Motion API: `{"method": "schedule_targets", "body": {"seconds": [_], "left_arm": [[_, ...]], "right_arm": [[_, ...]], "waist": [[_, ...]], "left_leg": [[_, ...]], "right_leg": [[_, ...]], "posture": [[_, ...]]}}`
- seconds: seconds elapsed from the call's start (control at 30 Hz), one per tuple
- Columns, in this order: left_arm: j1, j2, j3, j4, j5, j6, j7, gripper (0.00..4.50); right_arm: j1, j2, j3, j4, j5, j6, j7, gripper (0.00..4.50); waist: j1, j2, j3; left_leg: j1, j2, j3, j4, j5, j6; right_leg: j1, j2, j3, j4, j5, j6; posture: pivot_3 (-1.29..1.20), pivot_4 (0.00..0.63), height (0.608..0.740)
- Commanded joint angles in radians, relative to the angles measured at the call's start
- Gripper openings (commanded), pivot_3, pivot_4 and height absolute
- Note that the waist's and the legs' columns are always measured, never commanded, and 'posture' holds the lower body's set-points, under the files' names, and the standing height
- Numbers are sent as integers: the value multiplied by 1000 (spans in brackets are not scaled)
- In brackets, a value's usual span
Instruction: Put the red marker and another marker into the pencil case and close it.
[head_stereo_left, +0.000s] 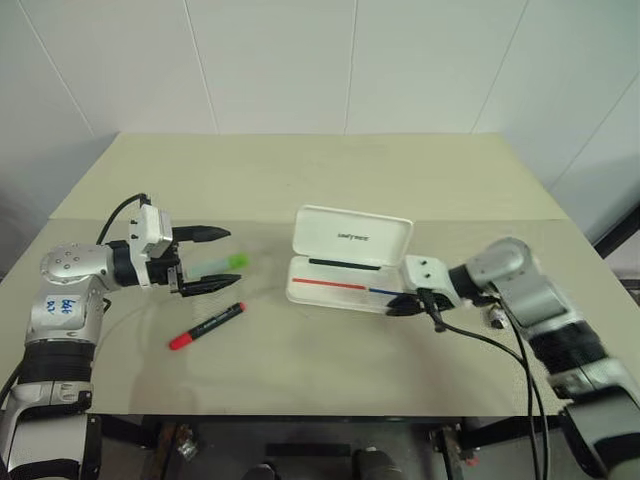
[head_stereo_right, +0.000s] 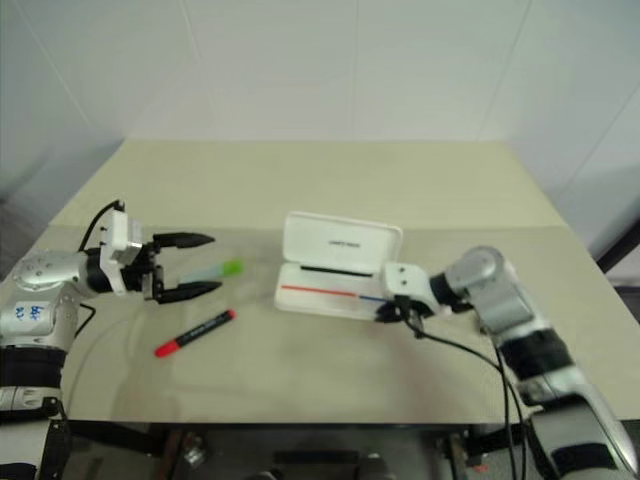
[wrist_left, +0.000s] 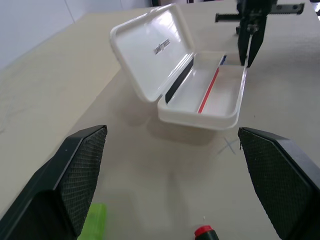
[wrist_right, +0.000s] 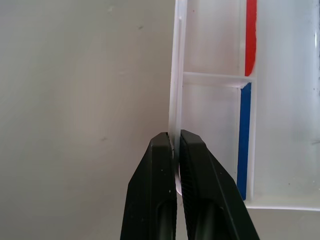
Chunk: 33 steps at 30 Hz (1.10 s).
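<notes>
Pencil case (head_stereo_left: 345, 262) is held open above mid-counter (head_stereo_left: 300, 180), lid upright; red marker (head_stereo_left: 207, 326) and green-capped highlighter (head_stereo_left: 228, 262) rest on the counter to its left, well apart from it. Left fingers (head_stereo_left: 205, 259) spread wide, level, straddling the highlighter without touching. Right wrist view: right fingers (wrist_right: 175, 145) clenched on the case's front wall at the blue-stripe end, which the head views leave unclear

Glossy white plastic pencil case (head_stereo_left: 345, 270)

A pale beige table (head_stereo_left: 330, 180) stands against white panelled walls (head_stereo_left: 300, 60) (seams perhaps tile joints).
</notes>
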<state>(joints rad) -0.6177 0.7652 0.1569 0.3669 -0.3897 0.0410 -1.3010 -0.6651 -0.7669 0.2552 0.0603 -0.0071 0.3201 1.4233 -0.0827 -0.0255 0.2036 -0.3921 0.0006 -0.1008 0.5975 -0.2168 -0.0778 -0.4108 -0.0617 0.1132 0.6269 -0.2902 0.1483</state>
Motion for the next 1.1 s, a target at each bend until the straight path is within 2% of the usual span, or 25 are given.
{"method": "schedule_targets", "body": {"seconds": [0.03,0.23,0.53,1.1], "left_arm": [[1,6,22,-25,-15,-14,6,4500],[1,-9,15,-20,-14,-16,9,4500],[1,-20,13,-30,-15,-9,9,4500],[49,-15,31,-83,-33,9,37,4500]], "right_arm": [[47,-33,-44,-151,41,95,-34,65],[123,-59,-46,-269,55,188,-102,65],[143,-75,19,-274,39,77,-93,65],[67,-48,84,-189,20,51,-79,65]], "waist": [[-1,0,0],[4,-2,1],[4,-5,3],[3,-7,4]], "left_leg": [[0,0,0,0,0,0],[0,0,0,1,0,0],[0,0,0,1,0,0],[0,0,0,1,0,0]], "right_leg": [[0,0,0,0,0,0],[0,0,0,0,0,0],[0,0,0,-1,0,0],[0,0,0,-1,0,0]], "posture": [[0,150,740],[0,150,740],[0,150,740],[0,150,740]]}}
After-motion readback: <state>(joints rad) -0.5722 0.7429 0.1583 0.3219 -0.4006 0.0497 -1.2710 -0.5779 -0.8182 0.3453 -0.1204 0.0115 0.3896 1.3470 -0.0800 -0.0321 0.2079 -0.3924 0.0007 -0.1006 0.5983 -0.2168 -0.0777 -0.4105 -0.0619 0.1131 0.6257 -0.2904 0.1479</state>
